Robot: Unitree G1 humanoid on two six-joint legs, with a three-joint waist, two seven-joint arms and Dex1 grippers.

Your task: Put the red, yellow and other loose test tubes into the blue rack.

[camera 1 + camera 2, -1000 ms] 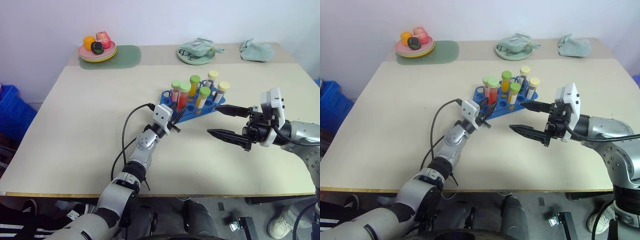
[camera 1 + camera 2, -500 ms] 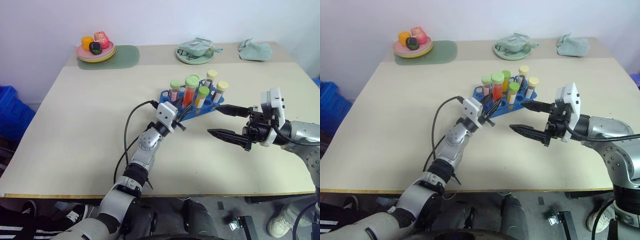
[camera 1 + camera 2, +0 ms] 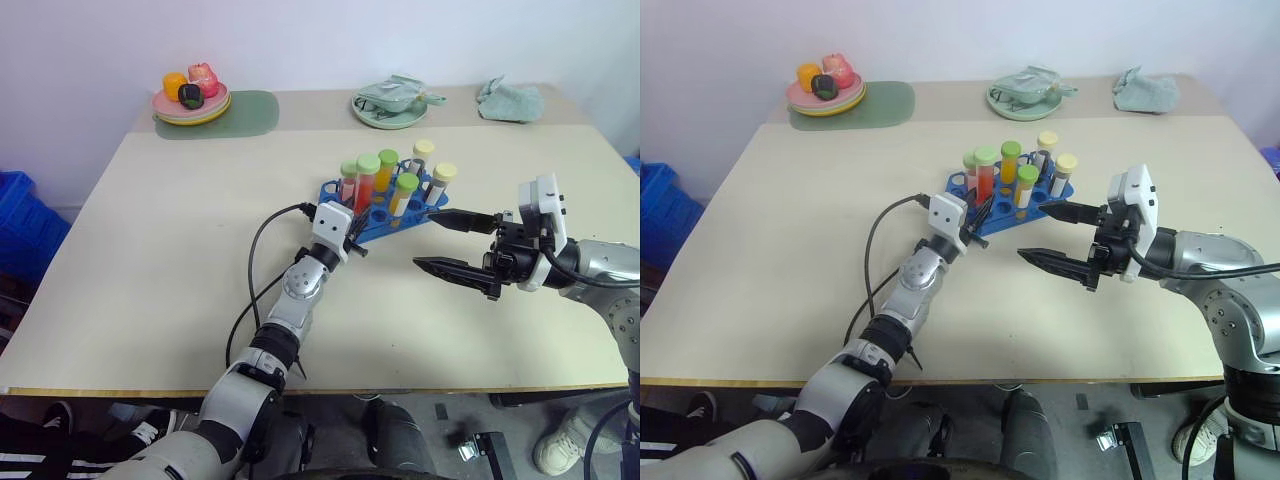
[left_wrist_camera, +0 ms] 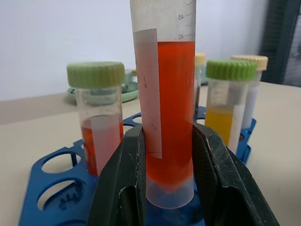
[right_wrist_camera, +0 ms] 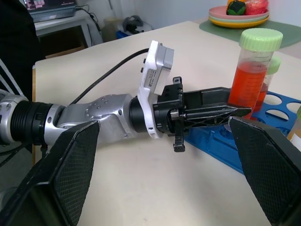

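The blue rack [image 3: 335, 190] stands at the table's middle with several capped tubes upright in it, among them an orange one [image 3: 387, 172] and a yellow one [image 3: 403, 195] with green caps. My left gripper [image 3: 358, 226] is shut on the red tube [image 3: 366, 192], low on its body. In the left wrist view the fingers [image 4: 124, 188] clamp the red tube [image 4: 169, 108] upright, its rounded bottom at a hole of the rack [image 4: 56, 174]. I cannot tell whether it is seated. My right gripper [image 3: 431, 240] hovers open just right of the rack, holding nothing.
At the table's far edge sit a plate of toy fruit [image 3: 193, 100] on a green mat, a green dish [image 3: 392, 106] and a crumpled cloth [image 3: 512, 100]. A blue crate [image 3: 18, 220] stands left of the table.
The left gripper lifted the red tube a little, then brought it back down and upright at the rack's near row. The right gripper has stayed still and open.
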